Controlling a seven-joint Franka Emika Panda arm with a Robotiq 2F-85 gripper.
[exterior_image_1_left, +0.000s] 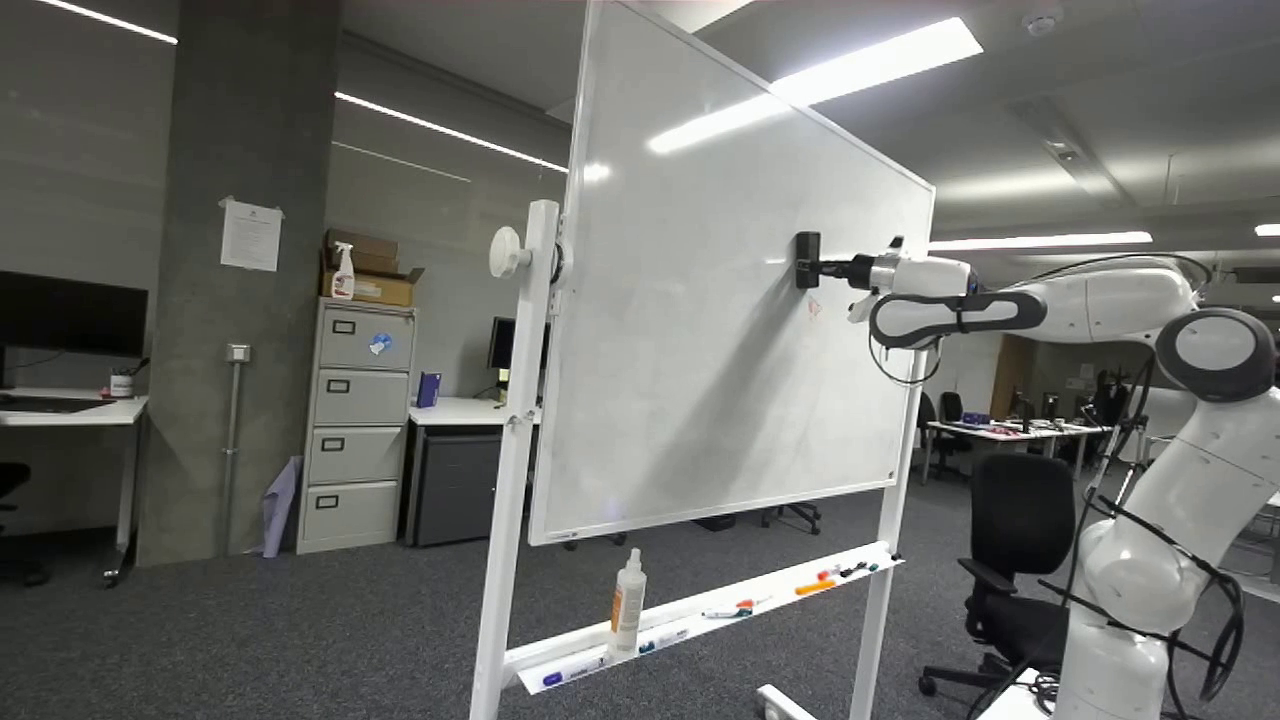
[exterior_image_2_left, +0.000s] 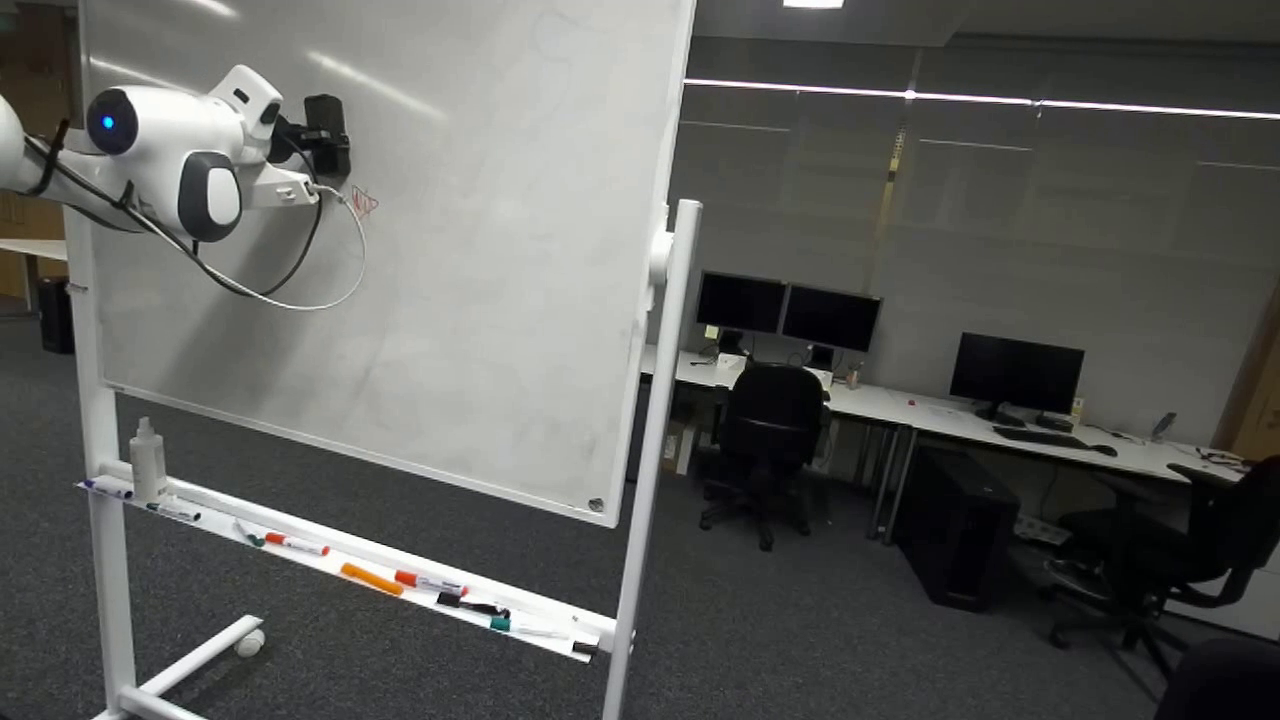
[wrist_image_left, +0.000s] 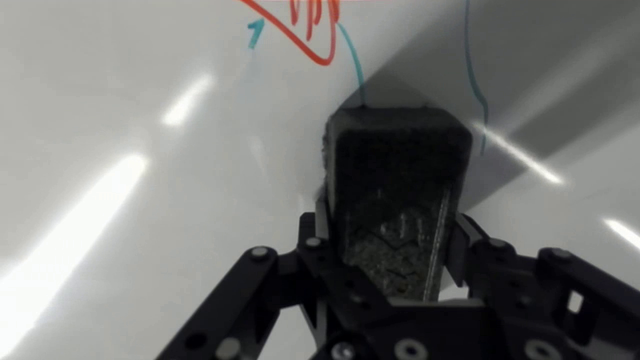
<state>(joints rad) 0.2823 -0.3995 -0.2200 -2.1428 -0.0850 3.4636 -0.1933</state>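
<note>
Well, the black metal gripper (wrist_image_left: 391, 235) squeezes a black, block-shaped eraser (wrist_image_left: 400, 160), its jaws only part way together. In an exterior view, the eraser is at the far right part of the big, shiny white board (exterior_image_1_left: 680, 330). Low on the near left stands a tall plastic bottle (exterior_image_1_left: 627, 608).

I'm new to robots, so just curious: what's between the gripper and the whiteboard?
A black block, held by the gripper, lies between it and the whiteboard; both exterior views show this.

White arm (exterior_image_1_left: 1110, 300), dark grey joint caps (exterior_image_1_left: 1216, 352), black gripper (wrist_image_left: 389, 237)
</note>
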